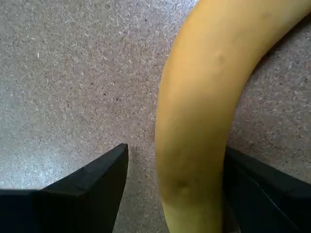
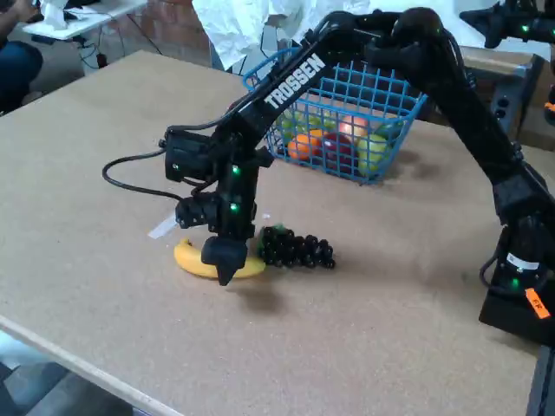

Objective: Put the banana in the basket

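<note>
The fingers [image 1: 172, 194] are wide apart, one on each side of the banana [image 1: 204, 111], which lies flat on the surface [image 2: 104, 156], running away from them.

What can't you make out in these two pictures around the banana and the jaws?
- Banana ends: wrist view, cut off by the top and bottom edges.
- Banana's middle: fixed view, hidden behind the gripper.
- Whether the jaws touch the banana: wrist view, left one stands apart, right one's contact is hidden by the fruit.
- Basket contents: fixed view, partly screened by the arm and mesh.
- Grape bunch: fixed view, too small for detail.
</note>
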